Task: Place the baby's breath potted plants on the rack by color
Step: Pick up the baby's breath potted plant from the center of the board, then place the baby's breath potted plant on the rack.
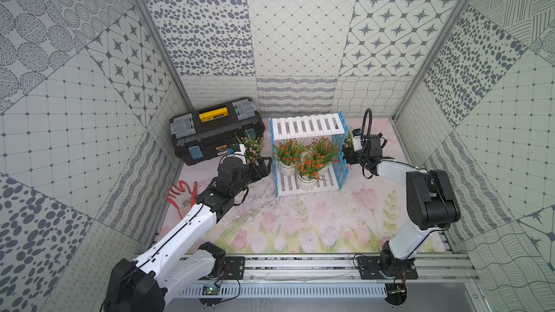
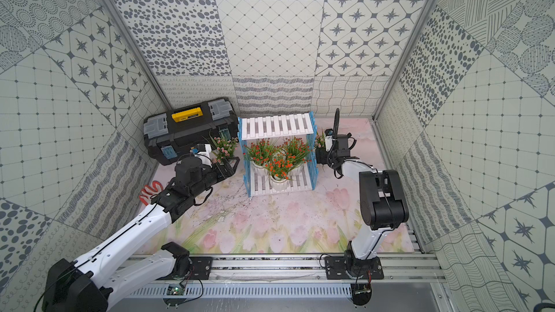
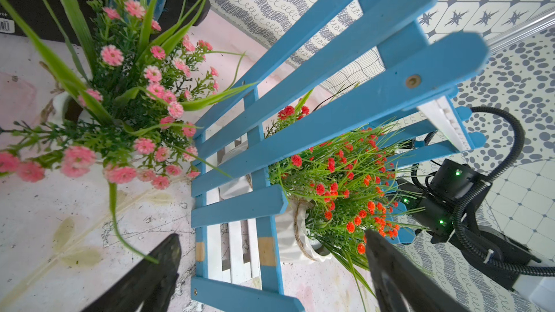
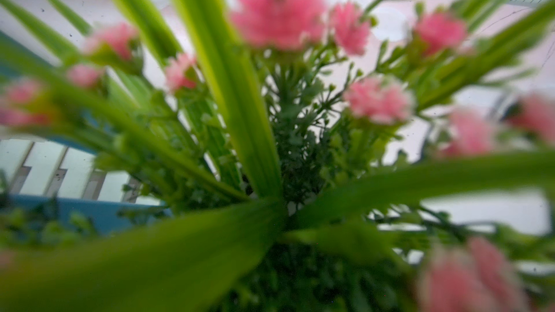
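The rack [image 1: 309, 126] stands at the back middle, its upper shelf bare. Three orange baby's breath potted plants [image 1: 309, 166] crowd its lower shelf. A pink plant [image 1: 253, 145] stands on the mat between the rack and the toolbox. My left gripper [image 1: 264, 165] hovers just in front of it, open and holding nothing; in the left wrist view its fingers [image 3: 162, 265] frame the rack's blue side [image 3: 330, 121]. A second pink plant [image 1: 348, 141] is at the rack's right side, right against my right gripper [image 1: 349, 156]. Its foliage [image 4: 285, 145] fills the right wrist view and hides the jaws.
A black toolbox [image 1: 216, 130] with a yellow handle sits at the back left. A red and white glove [image 1: 181, 196] lies on the mat under the left arm. Patterned walls close in the left, back and right sides.
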Tool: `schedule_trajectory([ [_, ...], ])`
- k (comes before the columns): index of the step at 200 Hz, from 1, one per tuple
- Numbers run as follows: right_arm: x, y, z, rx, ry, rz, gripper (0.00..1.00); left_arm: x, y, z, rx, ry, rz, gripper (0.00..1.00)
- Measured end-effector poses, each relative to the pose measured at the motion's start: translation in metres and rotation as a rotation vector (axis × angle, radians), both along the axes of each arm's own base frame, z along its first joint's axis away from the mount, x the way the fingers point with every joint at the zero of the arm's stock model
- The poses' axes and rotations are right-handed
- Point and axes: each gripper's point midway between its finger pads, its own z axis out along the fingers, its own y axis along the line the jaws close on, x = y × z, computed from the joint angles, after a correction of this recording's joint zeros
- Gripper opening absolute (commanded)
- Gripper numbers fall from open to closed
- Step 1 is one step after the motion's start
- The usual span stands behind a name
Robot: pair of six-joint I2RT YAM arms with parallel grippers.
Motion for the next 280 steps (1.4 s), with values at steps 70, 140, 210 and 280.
schedule_trajectory([
  [70,-0.023,-0.009,0.005,0.006,0.013,-0.06,0.73,0.0,0.0,-0.001,-0.006,-0.005,0.001,0.96],
  [140,-0.031,-0.015,0.048,0.033,-0.057,-0.113,0.73,-0.001,0.0,-0.006,-0.002,0.005,0.001,0.96],
  [210,-0.038,-0.021,0.113,0.036,-0.119,-0.143,0.72,0.002,-0.002,-0.009,-0.008,0.01,0.0,0.96],
  [280,-0.053,-0.023,0.191,0.06,-0.21,-0.148,0.71,0.004,-0.004,-0.011,-0.015,0.012,-0.005,0.96],
])
